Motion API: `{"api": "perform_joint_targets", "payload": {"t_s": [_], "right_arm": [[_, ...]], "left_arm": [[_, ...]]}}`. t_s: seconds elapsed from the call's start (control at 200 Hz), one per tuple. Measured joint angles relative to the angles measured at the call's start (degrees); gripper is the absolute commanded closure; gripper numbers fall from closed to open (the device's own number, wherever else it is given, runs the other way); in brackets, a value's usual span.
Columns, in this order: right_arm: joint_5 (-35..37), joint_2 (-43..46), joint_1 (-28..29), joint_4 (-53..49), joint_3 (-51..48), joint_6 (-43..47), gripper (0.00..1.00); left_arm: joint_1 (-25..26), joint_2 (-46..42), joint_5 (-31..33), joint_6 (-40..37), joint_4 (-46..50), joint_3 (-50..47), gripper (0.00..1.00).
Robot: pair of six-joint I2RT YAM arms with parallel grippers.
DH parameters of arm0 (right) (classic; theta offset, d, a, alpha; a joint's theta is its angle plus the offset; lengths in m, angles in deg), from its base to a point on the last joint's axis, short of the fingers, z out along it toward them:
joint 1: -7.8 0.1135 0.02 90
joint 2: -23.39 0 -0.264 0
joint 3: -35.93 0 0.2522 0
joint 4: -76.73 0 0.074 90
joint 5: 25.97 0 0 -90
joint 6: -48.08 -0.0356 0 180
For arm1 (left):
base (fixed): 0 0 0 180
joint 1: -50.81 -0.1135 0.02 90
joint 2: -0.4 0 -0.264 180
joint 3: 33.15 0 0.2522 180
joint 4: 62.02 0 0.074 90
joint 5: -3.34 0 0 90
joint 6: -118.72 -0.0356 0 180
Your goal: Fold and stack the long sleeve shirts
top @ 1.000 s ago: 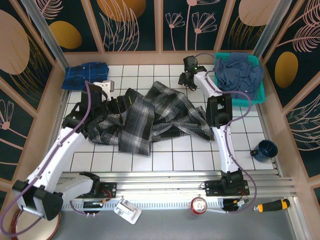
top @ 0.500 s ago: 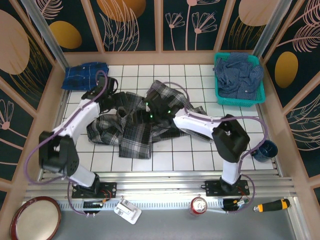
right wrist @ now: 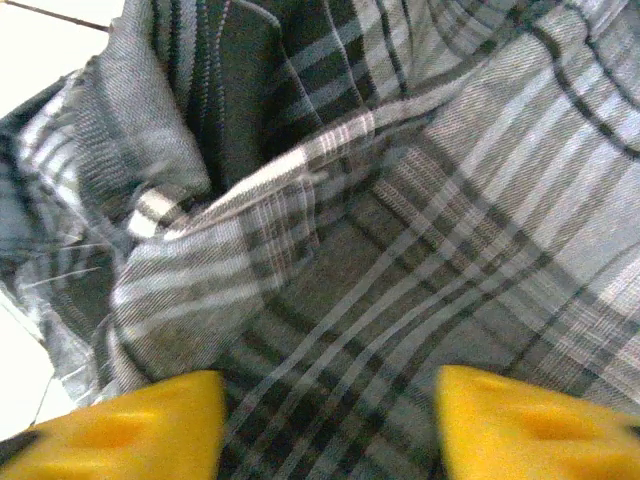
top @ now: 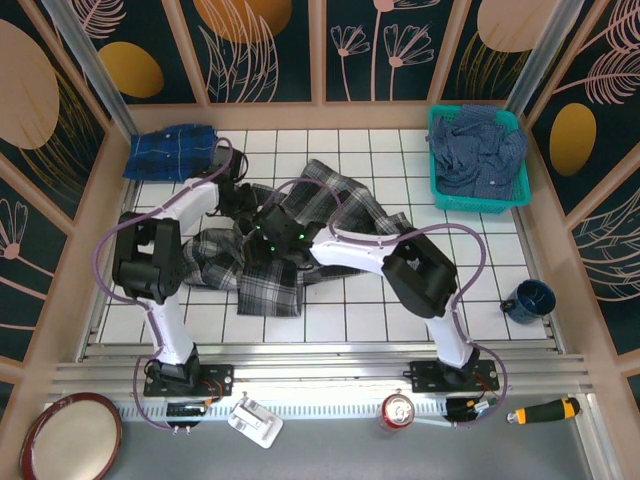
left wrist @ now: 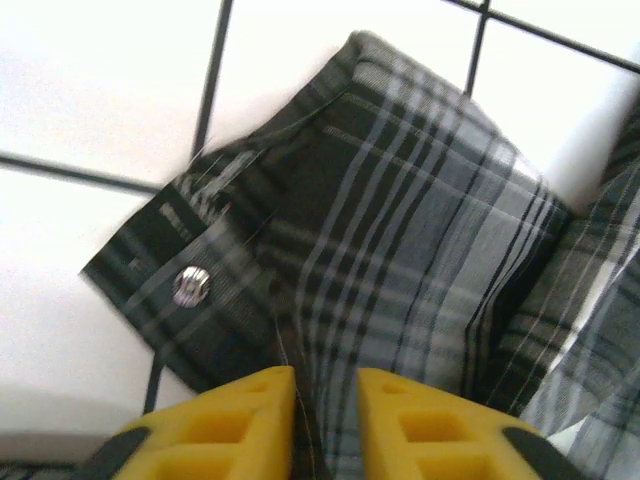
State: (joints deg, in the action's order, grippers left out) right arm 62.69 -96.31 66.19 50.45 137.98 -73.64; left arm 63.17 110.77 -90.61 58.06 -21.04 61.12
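"How far along is the folding?"

"One blue plaid shirt (top: 170,152) lies folded at the counter's (top: 500,260) far left corner. The grey plaid shirt (top: 270,290) is bunched up in the middle, not folded yet. The navy shirt (top: 478,150) sits in the teal basket (top: 478,203) at the far right corner."

"And the jaws?"

"The left jaws are almost shut, with a bit of the grey shirt between them, near a button (left wrist: 190,285). The right jaws are wide open over that shirt, holding nothing."

"Anything hard to see?"

"The arms cover part of the grey shirt. I can't find its sleeves."
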Motion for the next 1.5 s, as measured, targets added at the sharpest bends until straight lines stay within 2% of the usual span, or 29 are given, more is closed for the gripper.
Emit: {"api": "perform_joint_targets", "payload": {"t_s": [0.07,0.16,0.36,0.385,0.425,0.52,0.556,0.666,0.741,0.811,0.866,0.921,0.961,1.056,1.326,1.501], "right_arm": [[1.5,-1.6,0.0,-2.3,2.1,0.9,0.8],[3.1,-2.1,-0.1,-5.1,3.3,3.2,1.0],[5.2,-0.3,-0.2,-8.5,3.5,5.9,1.0],[5.3,0.5,-0.2,-8.5,3.0,6.2,0.88],[5.6,2.2,0.0,-8.4,1.8,6.3,0.65],[6.1,7.1,1.4,-6.5,-1.8,7.5,0.42],[6.2,8.2,2.3,-5.5,-2.3,7.6,0.37],[6.4,8.2,6.1,-1.8,-2.0,8.7,0.35],[6.5,5.9,8.2,-1.0,-0.9,8.9,0.38],[6.9,2.8,8.9,-0.9,0.1,8.9,0.55],[7.8,0.4,8.8,-1.2,0.6,9.7,0.68],[9.1,-1.2,8.7,-1.9,0.7,9.5,0.81],[10.0,-1.6,8.5,-2.5,0.7,10.0,0.9],[12.3,-0.7,8.5,-2.4,-0.3,10.5,1.0],[15.1,13.5,8.8,1.2,-12.3,12.4,1.0],[14.3,21.4,10.7,2.9,-18.4,13.7,1.0]], "left_arm": [[0.0,1.6,-0.3,-0.3,0.0,2.6,1.0],[0.0,3.4,-0.3,-0.4,0.5,6.5,1.0],[-0.5,5.8,-0.3,-0.4,2.3,15.7,1.0],[-0.7,5.8,-0.2,-0.4,2.6,16.2,0.95],[-0.9,5.4,0.1,-0.7,2.7,16.3,0.79],[-1.2,2.5,1.6,-0.7,2.4,12.2,0.4],[-1.5,0.2,1.7,-0.6,2.2,8.5,0.36],[-2.4,-7.3,0.7,0.2,1.5,-2.7,0.35],[-3.0,-9.9,-0.5,0.5,0.7,-7.1,0.38],[-3.0,-10.2,-1.8,0.9,-0.9,-9.4,0.45],[-3.0,-9.8,-2.9,1.4,-1.7,-10.7,0.59],[-3.0,-9.2,-3.8,1.0,-1.9,-11.1,0.69],[-2.9,-8.5,-4.5,1.5,-2.5,-11.1,0.81],[-2.9,-6.6,-5.6,1.3,-3.4,-10.4,1.0],[-2.9,-1.0,-8.7,2.1,-4.0,-2.7,1.0],[-2.9,4.1,-9.1,2.5,-3.8,8.0,1.0]]}}
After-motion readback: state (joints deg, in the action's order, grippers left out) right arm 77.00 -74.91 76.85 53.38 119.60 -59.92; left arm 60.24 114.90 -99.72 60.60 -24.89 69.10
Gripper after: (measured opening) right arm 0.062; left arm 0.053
